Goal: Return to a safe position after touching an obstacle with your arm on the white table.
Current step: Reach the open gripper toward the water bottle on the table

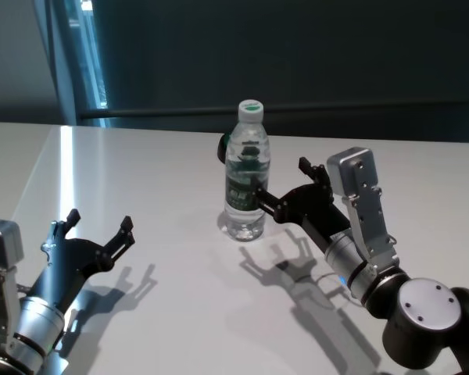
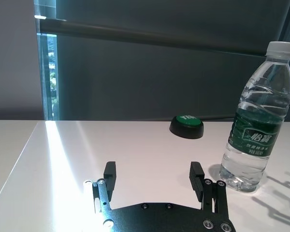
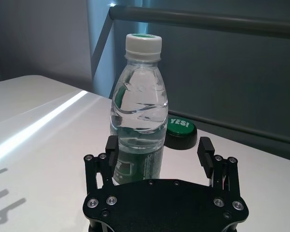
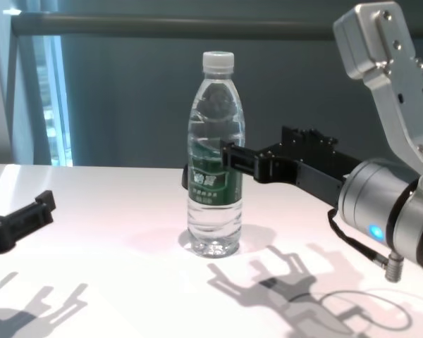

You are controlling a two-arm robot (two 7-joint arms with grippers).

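Clear plastic bottle [image 1: 245, 173], white cap, green label: I log it upright mid white table [image 1: 141, 172]. My right gripper [image 1: 285, 190]: fingers spread wide, one fingertip [image 4: 229, 156] against the bottle's label band, the other out beside it. My left gripper [image 1: 98, 227]: fingers apart, holding nothing, low over the table's near left, well apart from the bottle. Green button [image 2: 186, 125]: on the table behind the bottle.

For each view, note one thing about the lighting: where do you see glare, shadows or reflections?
Head view: a bright glare stripe crosses the white table at left. Chest view: sharp tool shadows fall on the table below the right tool. Left wrist view: the water bottle casts a faint shadow; left tool sits beside the sunlit band.
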